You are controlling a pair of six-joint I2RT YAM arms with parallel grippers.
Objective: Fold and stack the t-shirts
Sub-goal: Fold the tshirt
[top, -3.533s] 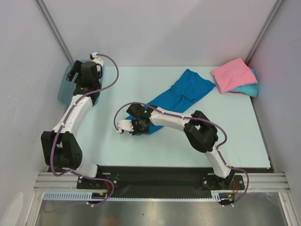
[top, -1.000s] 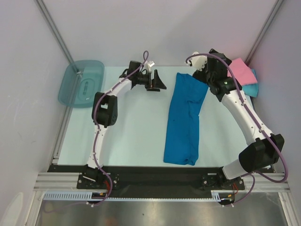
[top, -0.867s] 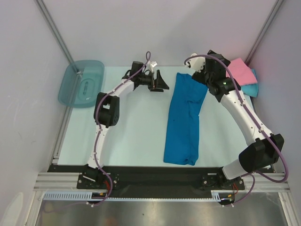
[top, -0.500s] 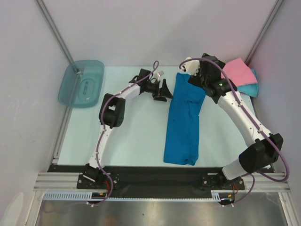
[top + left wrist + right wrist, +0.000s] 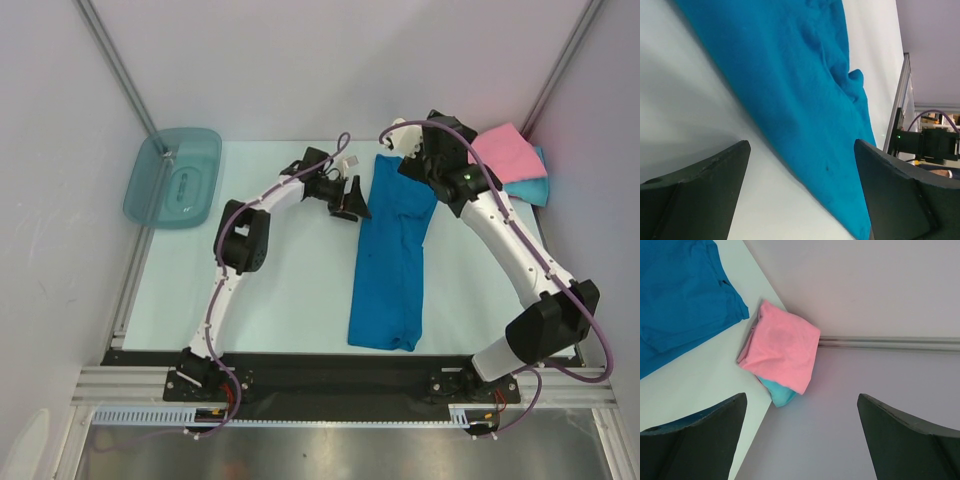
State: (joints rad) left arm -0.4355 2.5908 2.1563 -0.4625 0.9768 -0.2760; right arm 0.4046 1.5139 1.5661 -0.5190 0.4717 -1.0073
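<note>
Top: deep blue t-shirt (image 5: 390, 260) lies as a long strip mid-table (image 5: 280, 280); pink t-shirt (image 5: 500, 150) sits on turquoise t-shirt (image 5: 530, 188) at 2 o'clock | Left wrist: left gripper (image 5: 801, 142) spread wide, deep blue t-shirt at 12 o'clock | Right wrist: right gripper (image 5: 801, 396) spread wide, pink t-shirt at 12 o'clock

A see-through teal bin (image 5: 173, 177) sits upright at the far left corner of the pale counter (image 5: 290, 290).
</note>
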